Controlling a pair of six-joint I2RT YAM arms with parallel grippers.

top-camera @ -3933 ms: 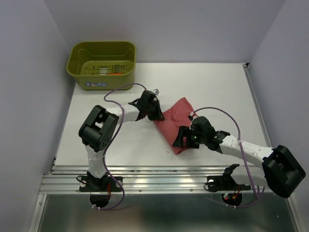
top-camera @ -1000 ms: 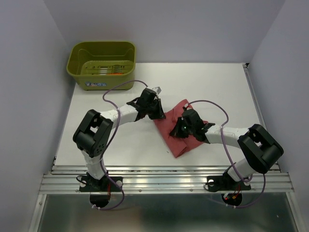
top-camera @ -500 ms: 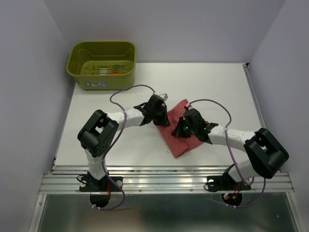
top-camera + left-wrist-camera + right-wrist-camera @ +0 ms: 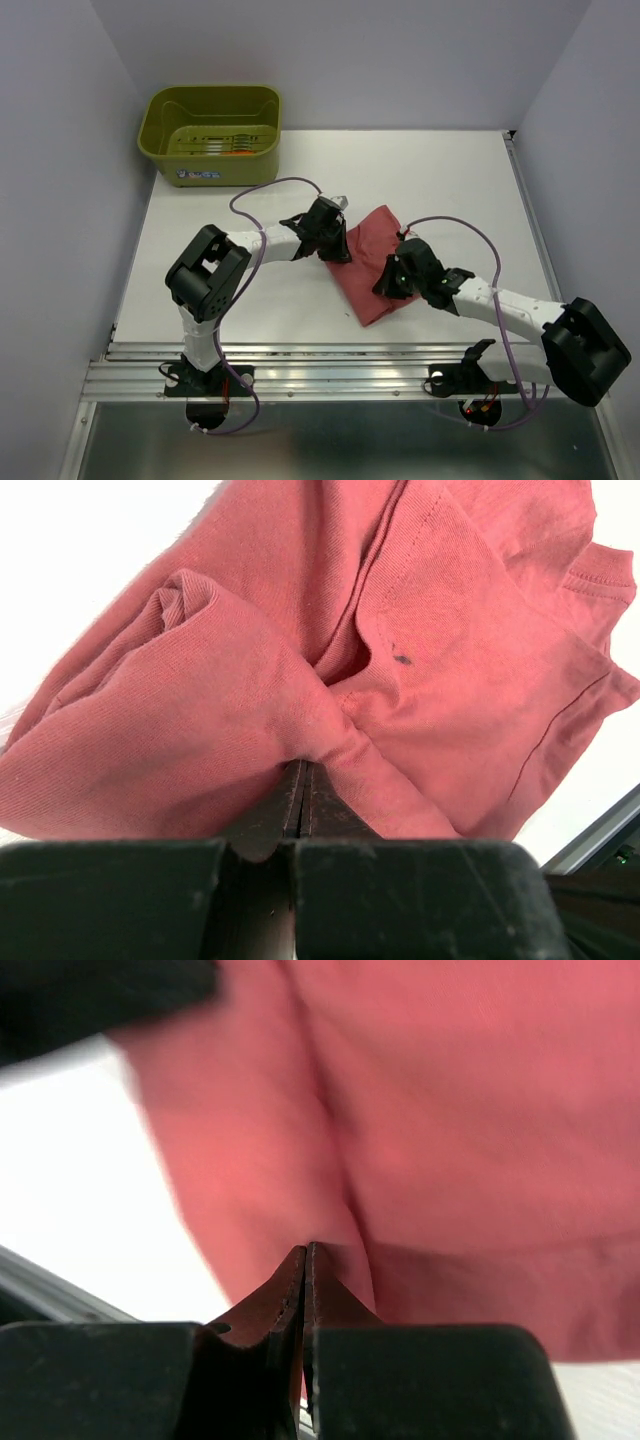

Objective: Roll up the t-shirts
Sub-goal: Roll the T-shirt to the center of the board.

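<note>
Pinching the rose t-shirt [image 4: 372,228]: left gripper [image 4: 338,248] at its left edge, right gripper [image 4: 388,284] mid-cloth, both clenched; olive tub [image 4: 205,176] stands well apart.

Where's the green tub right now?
In the top view, the olive-green tub sits at the far left corner of the table, beyond the left arm and apart from the red t-shirt.

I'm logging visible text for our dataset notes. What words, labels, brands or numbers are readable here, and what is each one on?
Nothing can be quoted: no text is legible in any view.
label on the front wall of the olive-green tub: blue and white, too small to read.
t-shirt: no print, brand or tag text shows; only a small dark mark, which is not a letter.
</note>
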